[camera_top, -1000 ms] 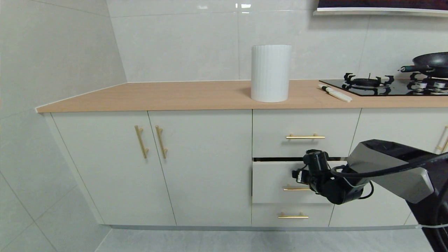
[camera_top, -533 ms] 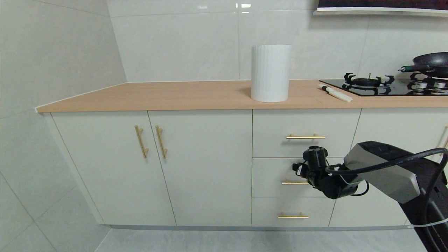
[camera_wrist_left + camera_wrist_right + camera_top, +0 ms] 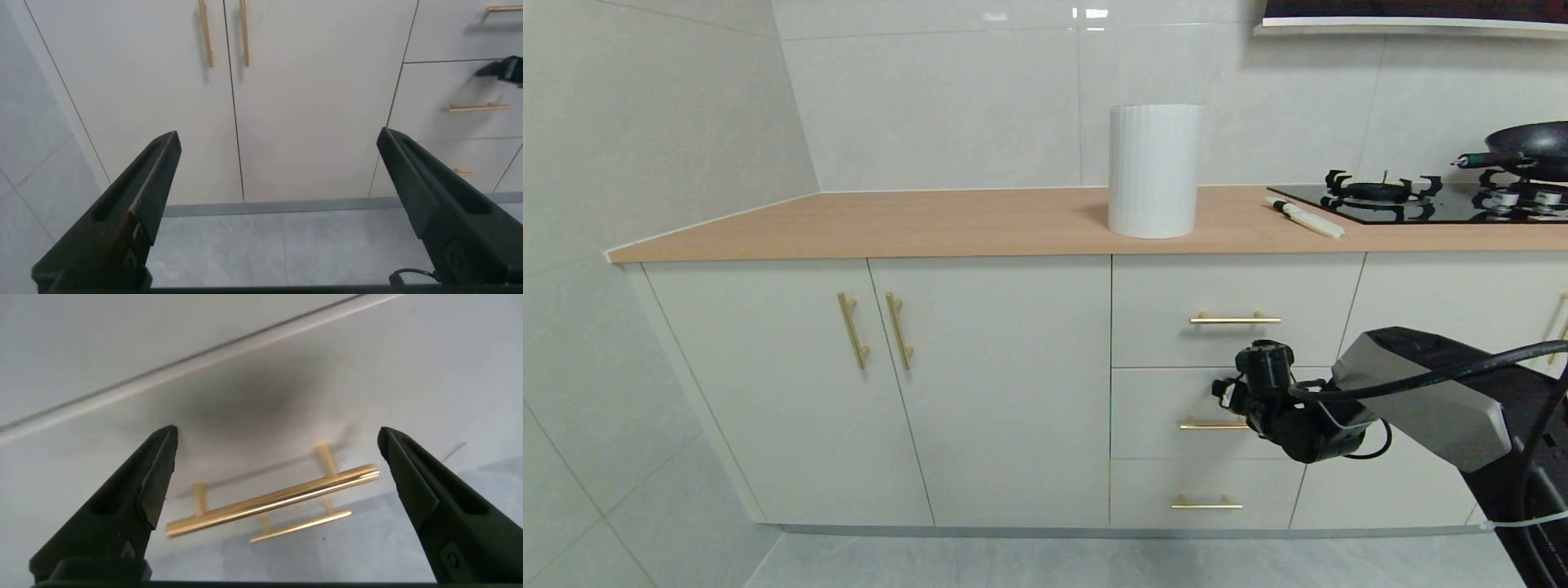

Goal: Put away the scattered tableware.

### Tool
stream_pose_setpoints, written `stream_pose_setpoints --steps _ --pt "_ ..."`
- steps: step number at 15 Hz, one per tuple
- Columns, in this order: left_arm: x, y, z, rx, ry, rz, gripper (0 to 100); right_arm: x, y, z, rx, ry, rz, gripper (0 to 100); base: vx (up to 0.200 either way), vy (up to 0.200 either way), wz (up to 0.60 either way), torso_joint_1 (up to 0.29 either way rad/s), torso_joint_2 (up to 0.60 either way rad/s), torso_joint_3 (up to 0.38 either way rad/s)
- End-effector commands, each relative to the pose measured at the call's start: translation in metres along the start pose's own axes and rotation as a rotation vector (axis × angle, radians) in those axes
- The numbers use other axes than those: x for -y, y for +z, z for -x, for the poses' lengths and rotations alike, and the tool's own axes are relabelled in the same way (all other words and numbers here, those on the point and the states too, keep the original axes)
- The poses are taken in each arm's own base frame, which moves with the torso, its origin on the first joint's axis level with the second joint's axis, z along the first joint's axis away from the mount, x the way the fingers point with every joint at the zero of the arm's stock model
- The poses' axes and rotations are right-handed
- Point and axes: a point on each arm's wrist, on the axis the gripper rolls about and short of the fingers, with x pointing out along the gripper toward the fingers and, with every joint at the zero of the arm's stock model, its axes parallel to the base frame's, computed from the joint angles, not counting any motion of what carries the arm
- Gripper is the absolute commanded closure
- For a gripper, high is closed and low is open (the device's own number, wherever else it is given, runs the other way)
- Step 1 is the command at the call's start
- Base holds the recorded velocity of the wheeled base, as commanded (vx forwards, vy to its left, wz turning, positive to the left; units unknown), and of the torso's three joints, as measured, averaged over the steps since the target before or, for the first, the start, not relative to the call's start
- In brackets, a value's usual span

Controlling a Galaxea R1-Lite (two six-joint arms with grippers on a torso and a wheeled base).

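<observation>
Left gripper (image 3: 278, 140) jaws apart, facing two cupboard doors (image 3: 784, 392) with two upright brass handles; one white ribbed canister (image 3: 1154, 170) on the desk (image 3: 931, 224); three shut drawers (image 3: 1225, 290) below; right gripper (image 3: 278, 437) jaws apart before the middle handle (image 3: 274, 502); one pale utensil (image 3: 1304, 217) lies on the desk beside the hob (image 3: 1437, 211).

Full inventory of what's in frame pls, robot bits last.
counter: 1, wood, along the wall
canister: 1, white, ribbed, upright on counter
utensil: 1, white, lying on counter by hob, type unclear
hob: 1, black, counter's right end
pan: 1, black, on hob
doors: at least 3, off-white, gold handles, shut, under counter
drawers: 3, off-white, gold handles, shut, between doors
left jaws: black, open, low, facing doors
right jaws: black, open, at middle drawer's handle
</observation>
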Motion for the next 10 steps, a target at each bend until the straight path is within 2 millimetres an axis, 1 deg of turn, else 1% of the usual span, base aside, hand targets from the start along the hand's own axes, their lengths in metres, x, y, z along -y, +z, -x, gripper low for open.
stream_pose_setpoints --steps 1,2,3,4,5,7,8,9,10 --pt "0.000 0.000 0.000 0.000 0.000 0.000 0 0.004 0.021 0.040 -0.008 0.013 0.006 0 0.000 0.000 0.00 0.000 0.00 0.000" --pt "0.000 0.000 0.000 0.000 0.000 0.000 0 0.004 0.026 0.054 -0.009 0.018 0.008 0 0.000 0.000 0.00 0.000 0.00 0.000" --pt "0.000 0.000 0.000 0.000 0.000 0.000 0 0.005 0.040 0.081 0.004 0.033 0.003 0 0.000 0.000 0.00 0.000 0.00 0.000" --pt "0.000 0.000 0.000 0.000 0.000 0.000 0 0.005 0.045 0.101 0.008 0.040 0.005 0 0.000 0.000 0.00 0.000 0.00 0.000" --pt "0.000 0.000 0.000 0.000 0.000 0.000 0 0.010 0.050 0.125 0.019 0.038 0.006 0 0.000 0.000 0.00 0.000 0.00 0.000" --pt "0.000 0.000 0.000 0.000 0.000 0.000 0 0.025 0.066 0.177 0.090 0.025 -0.009 0 0.000 0.000 0.00 0.000 0.00 0.000" --pt "0.000 0.000 0.000 0.000 0.000 0.000 0 0.036 0.074 0.211 0.135 0.033 -0.020 0 0.000 0.000 0.00 0.000 0.00 0.000" --pt "0.000 0.000 0.000 0.000 0.000 0.000 0 0.041 0.077 0.224 0.153 0.034 -0.024 0 0.000 0.000 0.00 0.000 0.00 0.000" --pt "0.000 0.000 0.000 0.000 0.000 0.000 0 0.061 0.080 0.265 0.202 0.032 -0.013 0 0.000 0.000 0.00 0.000 0.00 0.000"
